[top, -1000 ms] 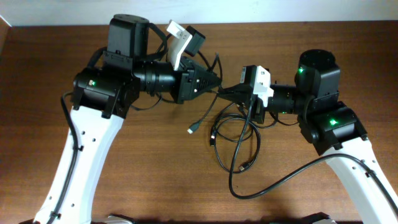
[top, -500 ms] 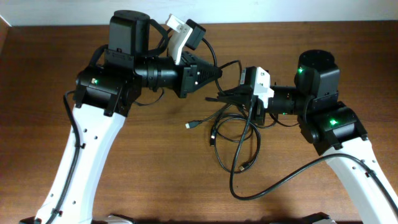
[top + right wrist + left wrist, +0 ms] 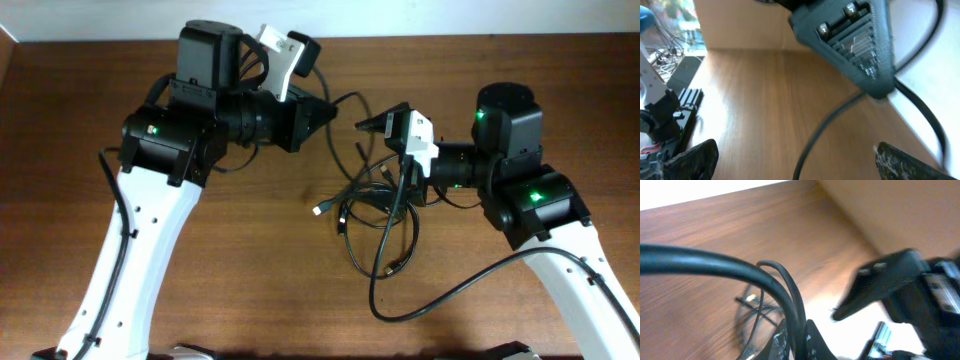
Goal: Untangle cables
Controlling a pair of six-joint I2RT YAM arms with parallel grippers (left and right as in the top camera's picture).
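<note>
Left fingers [image 3: 325,108] are pinched shut on one strand. This held cable [image 3: 812,134] is seen leaving their tip toward 3 o'clock and then dropping toward 6 o'clock into the bunch. Right fingers [image 3: 375,124] are spread wide with nothing gripped. In the right wrist view the held cable appears to run across the gap between them untouched. The cables [image 3: 385,215] lie as a loose tangle on the desk [image 3: 250,290], at 6 o'clock from the right fingers and at 4 o'clock from the left fingers.

Several failures can be judged likely:
- If the held cable is drawn toward 9 o'clock while nothing anchors the bunch, the whole tangle may be dragged along rather than loosened. A crossing may also be pulled into a tighter knot.
- The thin cord may slip from the pinch.
- If the right fingers are closed where they stand, the same strand may be caught again, so no separation would be gained.
- The right arm's thicker wiring [image 3: 440,292], looping at 5 o'clock of the tangle, could be snagged by a cord.

Counted: two arms, two pairs of fingers, one tangle and one lifted strand. At least four plug ends [image 3: 320,209] can be picked out from overhead. The number of separate cords in the bunch cannot be told for certain.
</note>
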